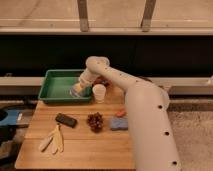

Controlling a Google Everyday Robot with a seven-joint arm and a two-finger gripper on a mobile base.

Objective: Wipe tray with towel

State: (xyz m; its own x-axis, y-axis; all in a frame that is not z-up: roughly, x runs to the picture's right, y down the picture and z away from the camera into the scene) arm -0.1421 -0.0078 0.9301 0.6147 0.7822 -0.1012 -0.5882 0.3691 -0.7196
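Camera view takes in a wooden table [80,150] with the robot's big white arm [145,115] rising from the near right corner and bending back toward the far left; at the far left corner sits a green tray [50,86], its long side along the far edge; inside it, toward the right end, the gripper [79,90] is at a pale towel [76,93], and I cannot tell whether it is grasping the cloth or only pressing on it. Near the left part of the front edge lie pale yellow banana peels [52,141]; a little further in, a small dark block [65,119] rests flat; just beside the tray's right wall stands a white cup [99,92], upright; behind it, close to the far edge, something dark red [103,81] shows past the arm; at the middle of the table is a reddish-brown cluster [95,121]; right of that, a blue sponge [119,124] with a small orange thing [121,114] just beyond it, both close against the arm.
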